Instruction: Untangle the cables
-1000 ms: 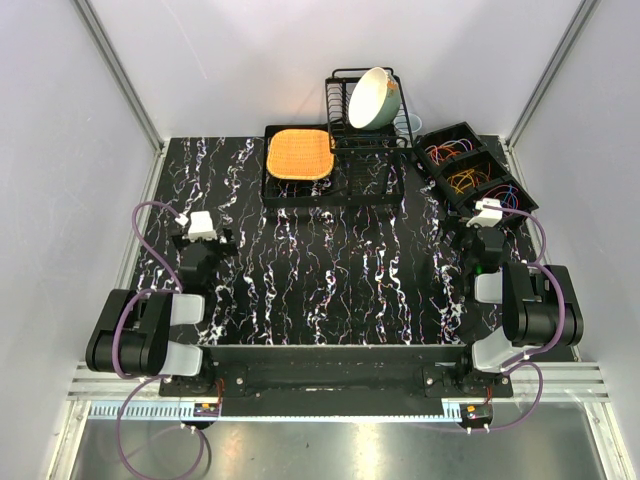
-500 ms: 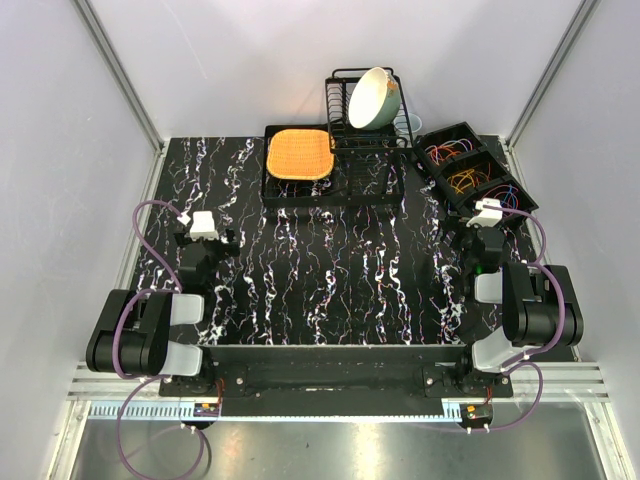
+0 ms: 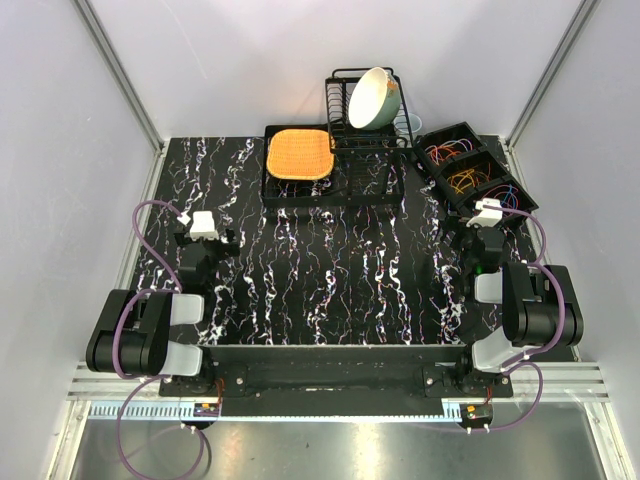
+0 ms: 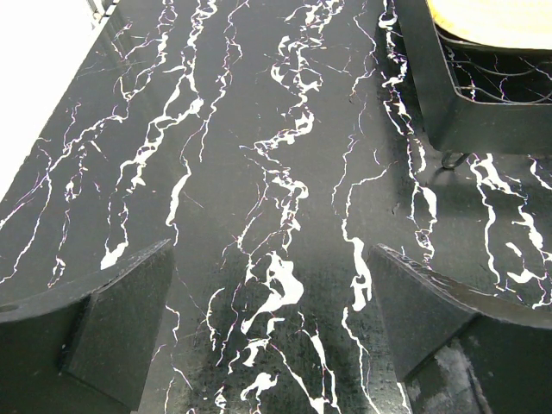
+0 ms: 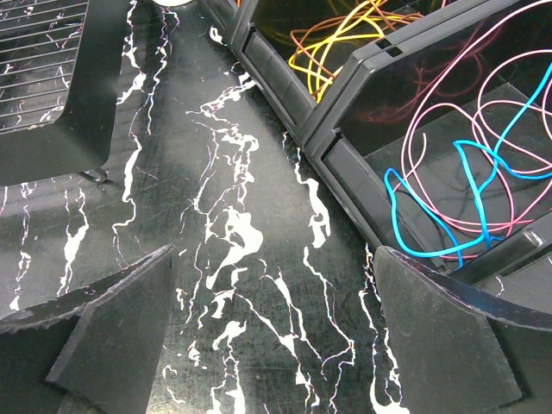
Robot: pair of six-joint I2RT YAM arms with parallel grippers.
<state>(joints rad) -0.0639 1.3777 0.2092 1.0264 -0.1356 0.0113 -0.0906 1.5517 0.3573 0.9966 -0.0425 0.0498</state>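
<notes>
The cables lie in a black three-compartment bin [image 3: 437,166] at the back right. The far compartment holds red and orange loops [image 3: 444,153], the middle one orange-yellow loops [image 3: 464,181] [image 5: 332,43], the near one blue and pink loops [image 3: 508,196] [image 5: 448,185]. My right gripper [image 3: 484,228] [image 5: 274,332] is open and empty, low over the marble table just left of the bin's near compartment. My left gripper [image 3: 204,238] [image 4: 272,332] is open and empty over bare table at the left.
A black tray [image 3: 273,188] with an orange waffle pad [image 3: 299,153] sits at the back centre; its corner shows in the left wrist view [image 4: 448,112]. A wire dish rack [image 3: 345,125] holding a cream bowl [image 3: 371,97] stands over its right half. White walls enclose the table.
</notes>
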